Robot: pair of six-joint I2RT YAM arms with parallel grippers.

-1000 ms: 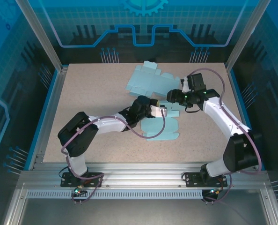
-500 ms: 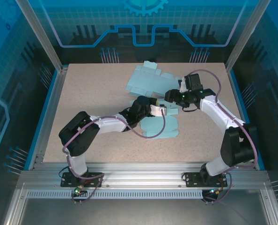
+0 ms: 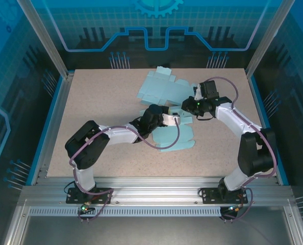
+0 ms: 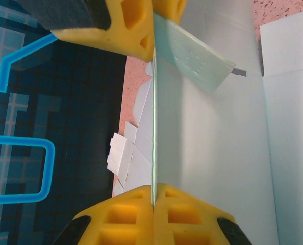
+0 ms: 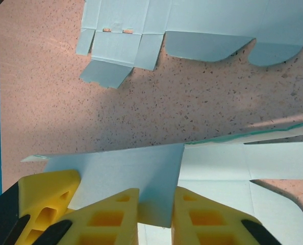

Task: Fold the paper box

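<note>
2 pieces of pale blue card lie on the table (image 3: 90, 117) in the top view: a spare sheet (image 3: 159, 87) flat at the far middle, and the paper box (image 3: 176, 139) at the centre, mostly flat. The left gripper (image 3: 173, 119) and right gripper (image 3: 187, 105) meet over its far edge. No wall stands finished, so I judge the folding barely begun, with nearly every crease left to make.

Left wrist view: the yellow fingers (image 4: 126, 30) are clenched on a thin panel of the box, seen edge-on and raised upright, with 1 small flap bent off it.

Right wrist view: the fingers (image 5: 103, 214) straddle a lifted panel, close on both sides. Whether they pinch it I cannot tell.
</note>
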